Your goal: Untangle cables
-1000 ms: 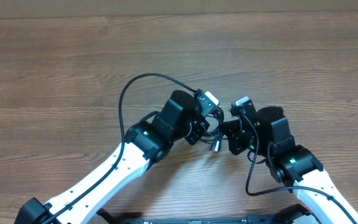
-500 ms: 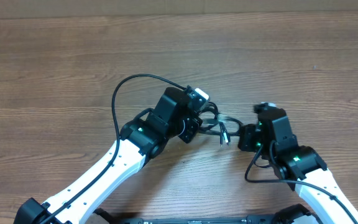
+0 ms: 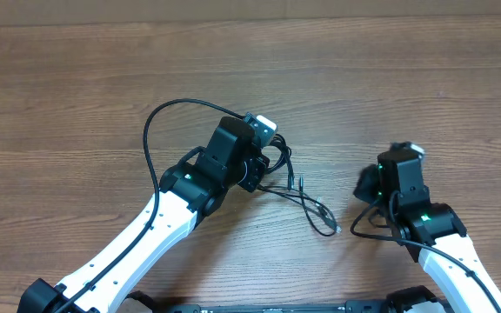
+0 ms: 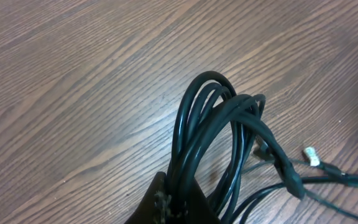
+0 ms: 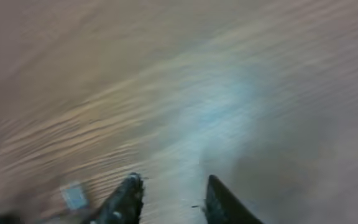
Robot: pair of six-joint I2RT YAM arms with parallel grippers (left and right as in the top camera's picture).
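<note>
At desk (image 3: pixel 76 78) centre, left pincer (image 3: pixel 261 169) clamps the looped cables (image 4: pixel 182 127); right pincer (image 5: pixel 169 193) gapes empty. Untangling looks barely begun.

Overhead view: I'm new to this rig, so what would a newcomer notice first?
The left claw, near the middle of the wooden table, pinches a bunch of looped black cables, and loose strands trail off to its right. The right claw sits apart at the right, open and empty. Its own view is blurred.
</note>
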